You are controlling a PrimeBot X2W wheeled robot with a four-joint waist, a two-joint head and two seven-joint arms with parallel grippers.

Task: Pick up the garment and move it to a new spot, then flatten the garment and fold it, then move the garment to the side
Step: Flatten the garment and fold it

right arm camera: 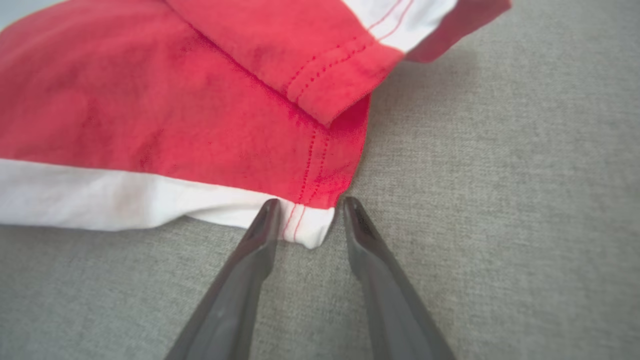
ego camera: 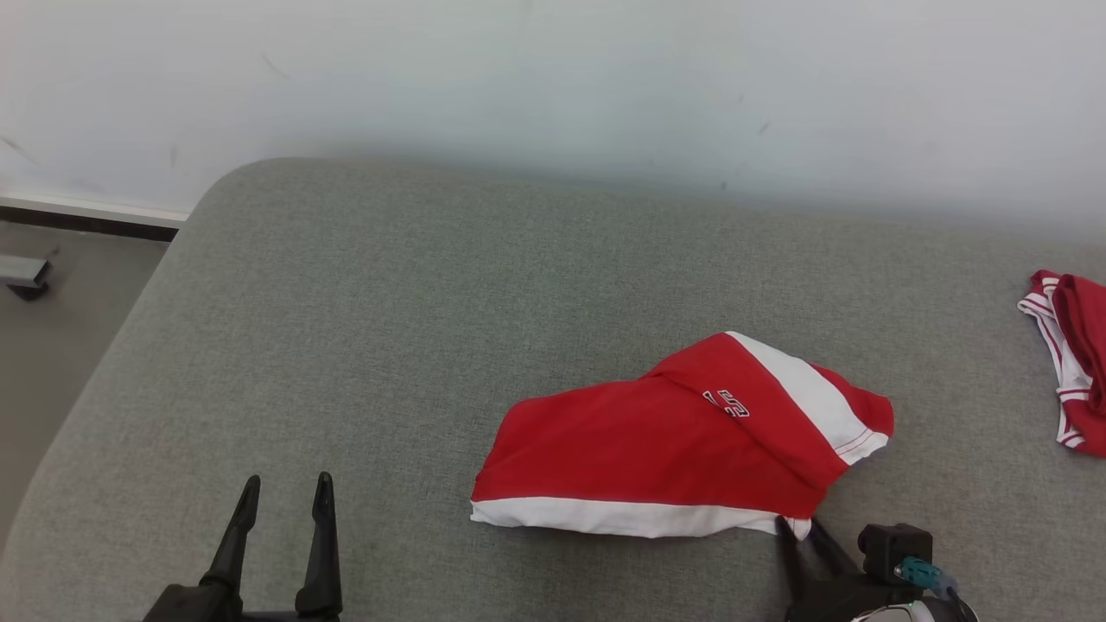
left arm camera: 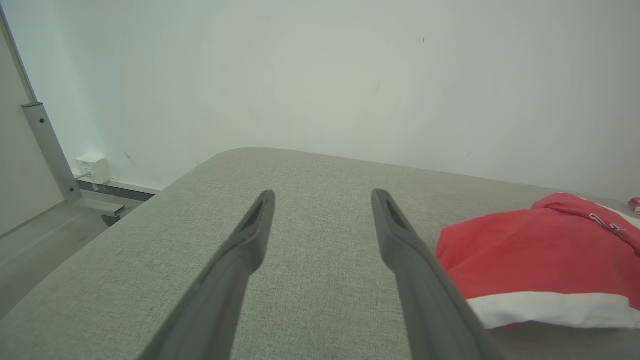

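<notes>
**Corner of red-and-white knit garment (ego camera: 657,449) sits between parted fingers of right gripper (right arm camera: 311,202)**

Grey woven cushion (ego camera: 346,345), coarse and matte, spreads below a white wall (ego camera: 553,86). The garment lies on it right of centre, near the front edge. It is soft stitched cloth, crumpled and part-folded, its long axis running left to right, with a white hem band along the near side. A second red-and-white piece (ego camera: 1071,380) rests well apart at the far right. The left gripper (ego camera: 288,478) hangs open and empty over bare cushion, well left of the cloth. The right gripper is far nearer: its dark tapered fingers stand apart, straddling the near right hem corner (right arm camera: 310,230). A pinch there looks like the next move.
</notes>
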